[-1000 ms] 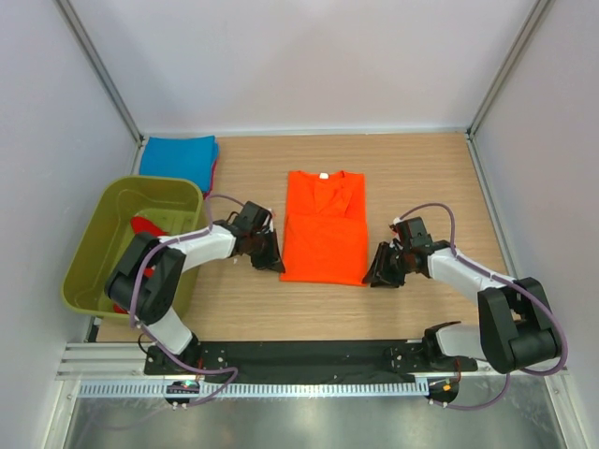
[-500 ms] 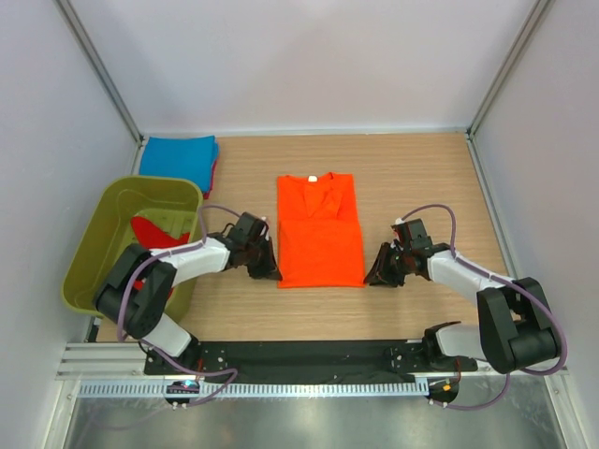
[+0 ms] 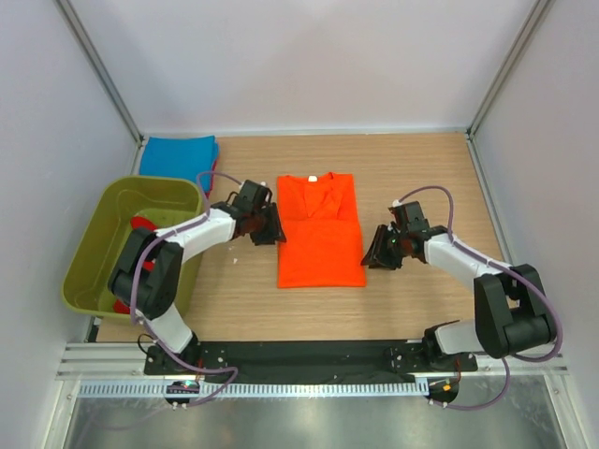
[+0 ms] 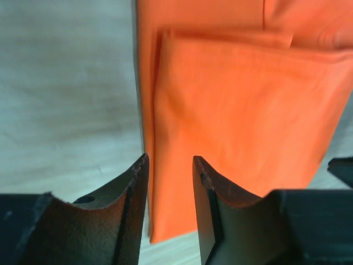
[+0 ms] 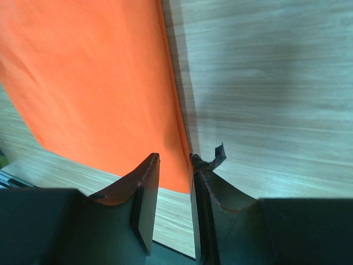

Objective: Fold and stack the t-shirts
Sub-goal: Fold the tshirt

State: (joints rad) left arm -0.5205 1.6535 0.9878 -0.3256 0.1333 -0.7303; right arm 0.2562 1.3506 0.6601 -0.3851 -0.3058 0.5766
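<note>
We are working the bright orange cloth t-shirt (image 3: pixel 320 238), lying folded lengthwise on the wooden bench (image 3: pixel 421 178) between the grippers. The left gripper (image 4: pixel 170 160) is standing narrowly parted and empty, the shirt's side edge just ahead of its tips; the right gripper (image 5: pixel 175 157) likewise (its gap is slimmer). We are judging it best to catch every layer evenly before folding.

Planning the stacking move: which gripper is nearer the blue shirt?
Left. The left gripper is beside the orange shirt, on its left, with the blue shirt farther back and to the left; the right gripper is across the orange shirt, at its right edge.
</note>
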